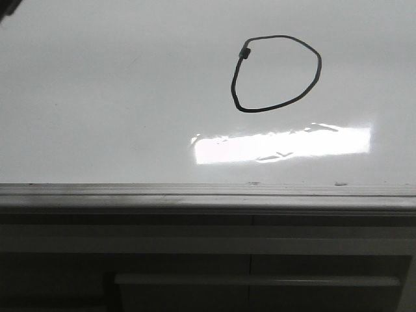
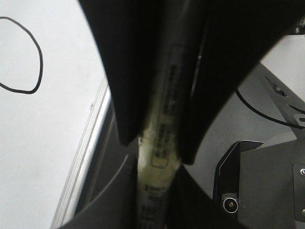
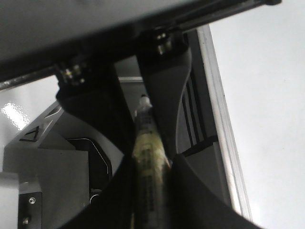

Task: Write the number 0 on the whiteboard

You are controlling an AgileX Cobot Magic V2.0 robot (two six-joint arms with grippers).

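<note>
1. Showing on the whiteboard (image 1: 97, 97): one number 0 (image 1: 276, 73), a thin black lopsided oval (dark blot at its upper left), just above the bright glare (image 1: 283, 144).
2. Left gripper (image 2: 159, 148) clamps one marker (image 2: 162, 143).
3. Right gripper (image 3: 150, 143) clamps the same marker (image 3: 150, 162); one marker counted.

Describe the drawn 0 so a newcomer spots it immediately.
Start at the whiteboard, the glossy white surface above the grey edge rail. The number 0 sits toward its upper right, above the bright glare patch. It is a thin black lopsided outline, blotted upper left.
</note>
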